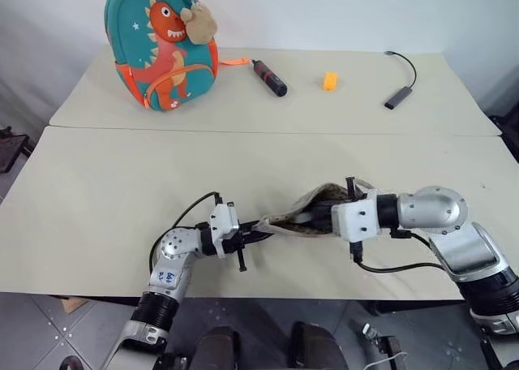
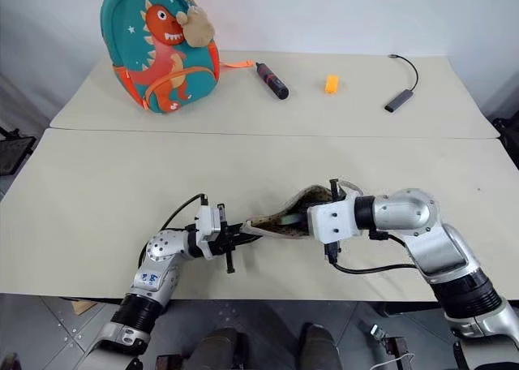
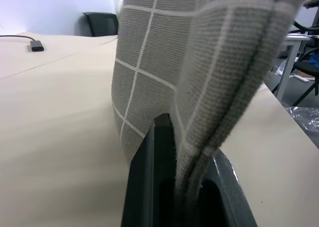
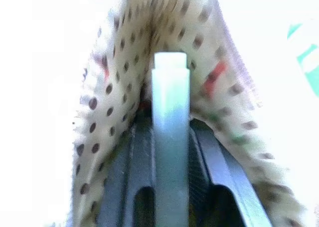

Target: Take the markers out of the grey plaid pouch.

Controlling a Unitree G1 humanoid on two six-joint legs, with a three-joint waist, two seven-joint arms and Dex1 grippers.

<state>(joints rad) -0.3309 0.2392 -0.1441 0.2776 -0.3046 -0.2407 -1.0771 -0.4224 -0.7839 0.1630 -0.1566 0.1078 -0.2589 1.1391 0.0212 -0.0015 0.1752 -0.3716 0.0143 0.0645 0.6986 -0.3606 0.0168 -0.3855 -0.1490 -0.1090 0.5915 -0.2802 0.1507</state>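
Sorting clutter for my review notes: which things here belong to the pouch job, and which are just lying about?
Job: grey plaid pouch; pale green marker in the right pincer; left pincer.
Lying about: dinosaur backpack; black-and-red stick; orange block; cable adapter.

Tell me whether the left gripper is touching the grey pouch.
Touching. In the left wrist view, the left gripper has its fingers shut on a fold of the grey pouch.

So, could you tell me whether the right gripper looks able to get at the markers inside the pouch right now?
Probably yes: the left gripper pins the pouch by its end, its mouth gapes, and the right gripper is already inside, shut on a pale green marker.
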